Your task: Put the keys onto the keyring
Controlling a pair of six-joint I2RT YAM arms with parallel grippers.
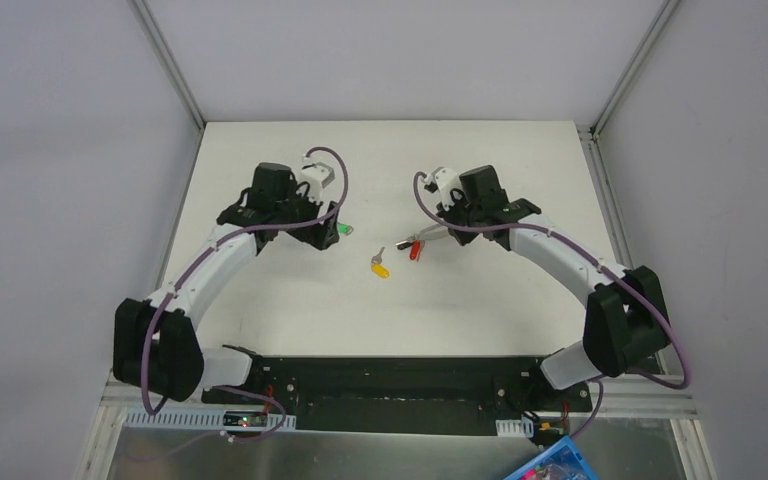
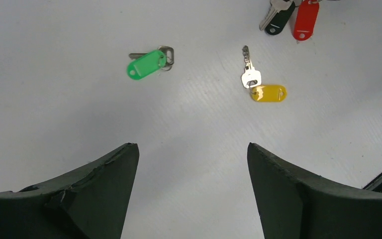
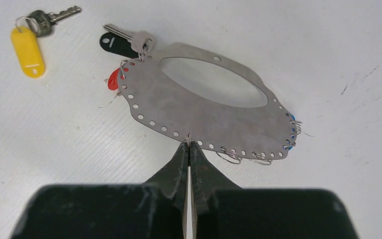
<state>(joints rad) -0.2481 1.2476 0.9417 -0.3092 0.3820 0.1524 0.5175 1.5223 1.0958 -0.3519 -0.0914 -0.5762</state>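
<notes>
Right wrist view: right fingers (image 3: 183, 160) together at plate (image 3: 179, 105) rim, red key (image 3: 112, 81) half-hidden; left fingers (image 2: 113, 172) wide.

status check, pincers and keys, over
Copy: left pincer open, empty. right pincer shut on keyring plate edge. green-tag key, yellow-tag key lying loose. Nothing blocking them.

We see a plain white tabletop (image 1: 290, 310). Silver keys carry bright plastic tags: a green key (image 2: 146, 64), a yellow key (image 2: 268, 93), a red tag (image 2: 306, 19) and a black key (image 2: 278, 22). The keyring plate (image 3: 179, 107) is dull silver-grey, its rim dotted with a row of small round holes, with a blue speck (image 3: 292, 134) at one end. The arms (image 1: 560, 250) are white and black with purple cables. The left gripper (image 2: 193, 149) and right gripper (image 3: 189, 144) have matte black jaws.
</notes>
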